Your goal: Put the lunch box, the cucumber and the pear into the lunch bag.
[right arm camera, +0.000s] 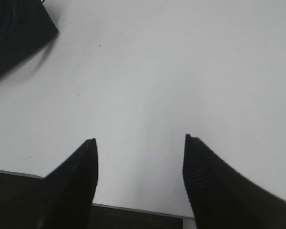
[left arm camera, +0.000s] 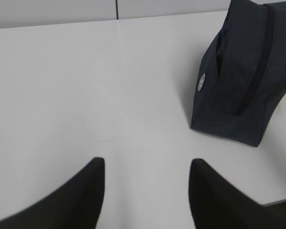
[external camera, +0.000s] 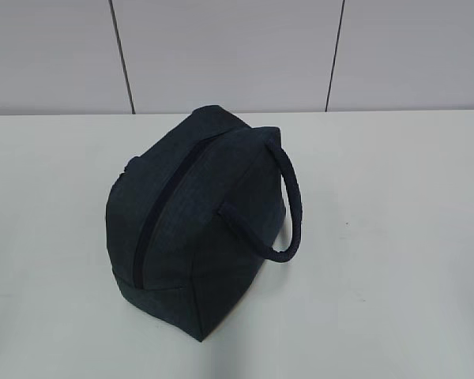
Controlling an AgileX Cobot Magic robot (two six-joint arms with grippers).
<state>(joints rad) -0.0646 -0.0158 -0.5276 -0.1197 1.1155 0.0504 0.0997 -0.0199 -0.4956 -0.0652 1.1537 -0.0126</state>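
The lunch bag (external camera: 193, 229) looks soft, light and zipped shut, best taken by its padded handle (external camera: 291, 207); both the left gripper (left arm camera: 147, 191) and right gripper (right arm camera: 139, 176) stand apart, empty.

The exterior view looks down at a slant on the lunch bag (external camera: 197, 221), wall behind; each wrist view hovers well above the table (left arm camera: 86, 86), sharing that bag at its frame edge.
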